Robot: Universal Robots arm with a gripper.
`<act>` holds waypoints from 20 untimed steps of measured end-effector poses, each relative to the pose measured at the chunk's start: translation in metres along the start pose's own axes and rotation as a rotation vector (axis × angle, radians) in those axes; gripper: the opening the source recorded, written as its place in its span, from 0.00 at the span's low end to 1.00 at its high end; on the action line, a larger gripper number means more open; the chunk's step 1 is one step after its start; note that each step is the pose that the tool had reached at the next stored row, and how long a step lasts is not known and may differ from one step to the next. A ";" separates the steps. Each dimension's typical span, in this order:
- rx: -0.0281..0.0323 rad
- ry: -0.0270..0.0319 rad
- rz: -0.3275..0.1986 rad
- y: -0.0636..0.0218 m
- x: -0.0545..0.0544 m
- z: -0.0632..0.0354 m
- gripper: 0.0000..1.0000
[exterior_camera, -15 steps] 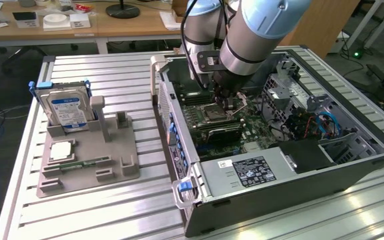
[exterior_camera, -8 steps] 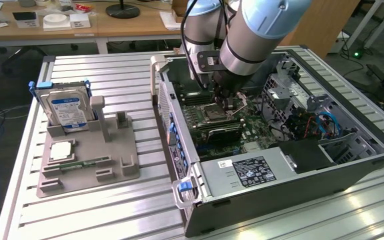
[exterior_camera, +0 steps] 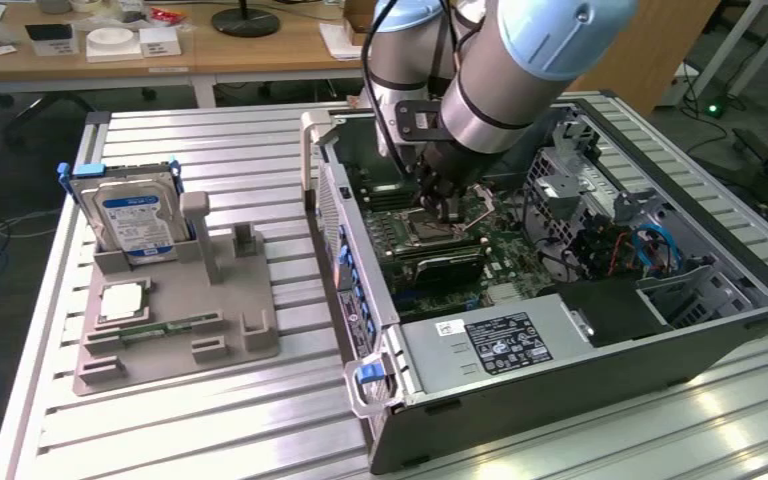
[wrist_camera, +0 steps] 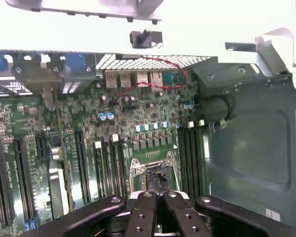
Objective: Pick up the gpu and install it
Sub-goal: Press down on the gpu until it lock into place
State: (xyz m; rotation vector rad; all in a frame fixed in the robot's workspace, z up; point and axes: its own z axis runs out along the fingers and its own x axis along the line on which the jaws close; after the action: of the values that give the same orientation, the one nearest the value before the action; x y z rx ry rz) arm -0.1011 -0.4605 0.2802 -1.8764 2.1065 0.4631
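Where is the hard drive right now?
On the exterior view's left, the hard drive stands upright in the grey holder, beside the open case.

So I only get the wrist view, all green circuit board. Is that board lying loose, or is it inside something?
Observer: It's inside an open computer case that lies on its side on a slatted metal table.
Visitor: Is anything beside the case?
Observer: Yes, a grey holder on the exterior view's left, with a blue-labelled hard drive standing upright in it.
Visitor: And where does the arm come from?
Observer: The arm reaches down into the case from above, with its end effector just over the motherboard.
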 end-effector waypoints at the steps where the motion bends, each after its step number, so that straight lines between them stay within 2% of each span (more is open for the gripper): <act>1: 0.0000 -0.0001 0.000 0.0000 0.000 0.0002 0.11; 4: -0.0005 0.0008 0.000 0.0022 0.001 0.0017 0.11; 8: -0.0002 0.0028 0.000 0.0143 0.004 0.0043 0.11; 10: -0.0010 0.0075 0.001 0.0143 0.005 0.0062 0.11; 13: -0.0007 0.0083 0.001 0.0144 0.008 0.0108 0.11; 17: -0.0008 0.0083 0.001 0.0305 0.011 0.0123 0.11; 20: -0.0023 0.0085 -0.002 0.0339 0.015 0.0109 0.11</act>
State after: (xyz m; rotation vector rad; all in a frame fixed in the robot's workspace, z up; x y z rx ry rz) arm -0.1366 -0.4662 0.2658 -1.8851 2.1098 0.4581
